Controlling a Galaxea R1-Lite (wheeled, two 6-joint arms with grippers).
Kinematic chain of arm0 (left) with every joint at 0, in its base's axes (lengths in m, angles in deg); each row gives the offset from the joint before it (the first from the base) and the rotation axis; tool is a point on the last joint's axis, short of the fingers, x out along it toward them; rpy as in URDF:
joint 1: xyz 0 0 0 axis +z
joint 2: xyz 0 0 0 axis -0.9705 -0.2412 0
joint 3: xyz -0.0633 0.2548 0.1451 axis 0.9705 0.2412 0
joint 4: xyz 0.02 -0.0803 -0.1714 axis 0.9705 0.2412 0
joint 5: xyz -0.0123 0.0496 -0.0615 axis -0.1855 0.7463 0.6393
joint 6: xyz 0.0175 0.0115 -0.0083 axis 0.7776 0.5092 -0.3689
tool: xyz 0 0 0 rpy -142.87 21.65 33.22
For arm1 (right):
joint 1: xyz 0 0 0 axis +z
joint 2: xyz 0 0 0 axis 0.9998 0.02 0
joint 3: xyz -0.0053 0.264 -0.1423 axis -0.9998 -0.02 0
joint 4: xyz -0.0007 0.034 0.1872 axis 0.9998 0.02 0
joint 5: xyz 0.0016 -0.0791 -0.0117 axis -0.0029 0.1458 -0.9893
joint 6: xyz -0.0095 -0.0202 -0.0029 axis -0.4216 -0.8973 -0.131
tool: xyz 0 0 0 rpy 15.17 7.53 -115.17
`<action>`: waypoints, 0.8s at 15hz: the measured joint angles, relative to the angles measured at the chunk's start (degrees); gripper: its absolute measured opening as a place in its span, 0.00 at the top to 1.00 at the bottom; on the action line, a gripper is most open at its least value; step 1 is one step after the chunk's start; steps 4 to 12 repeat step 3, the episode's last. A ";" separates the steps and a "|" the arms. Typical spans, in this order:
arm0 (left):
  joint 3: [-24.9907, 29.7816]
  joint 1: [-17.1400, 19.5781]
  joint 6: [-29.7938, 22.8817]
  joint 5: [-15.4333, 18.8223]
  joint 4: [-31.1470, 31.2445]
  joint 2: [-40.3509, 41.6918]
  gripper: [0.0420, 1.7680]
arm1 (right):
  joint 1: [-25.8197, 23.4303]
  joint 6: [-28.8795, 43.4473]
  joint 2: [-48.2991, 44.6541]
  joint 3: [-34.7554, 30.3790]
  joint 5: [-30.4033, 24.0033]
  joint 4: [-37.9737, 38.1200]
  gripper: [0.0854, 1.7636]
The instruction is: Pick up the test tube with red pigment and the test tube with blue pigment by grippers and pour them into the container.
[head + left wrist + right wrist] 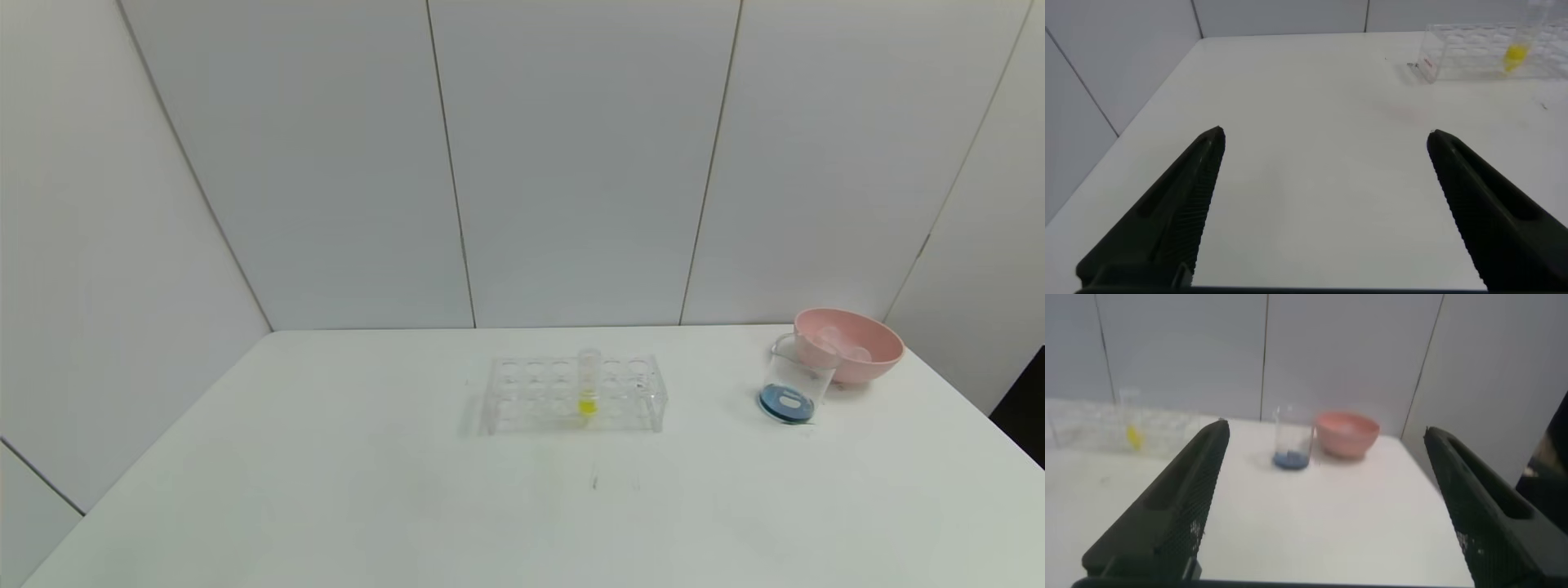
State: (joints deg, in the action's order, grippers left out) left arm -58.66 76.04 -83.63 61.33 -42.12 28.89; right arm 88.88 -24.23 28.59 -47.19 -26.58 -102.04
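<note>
The container (pixel 796 384), a clear beaker, stands at the table's right with dark blue liquid (pixel 787 403) at its bottom; it also shows in the right wrist view (pixel 1293 441). No tube with red or blue liquid is in view. My left gripper (pixel 1325 139) is open and empty over bare table at the left, far from the rack. My right gripper (pixel 1325 433) is open and empty, back from the beaker at the table's right side. Neither gripper shows in the head view.
A clear tube rack (pixel 571 392) stands mid-table with one yellow-liquid tube (pixel 588 384) upright in it. A pink bowl (pixel 873 363) sits right behind the beaker, touching it, with pale clear tube-like shapes (pixel 841 343) inside. The white table (pixel 367 490) meets grey walls behind.
</note>
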 joint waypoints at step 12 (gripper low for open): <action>0.00 0.00 -0.02 0.00 -0.02 0.00 0.00 | -0.02 2.18 -0.29 -1.07 -0.11 18.13 0.04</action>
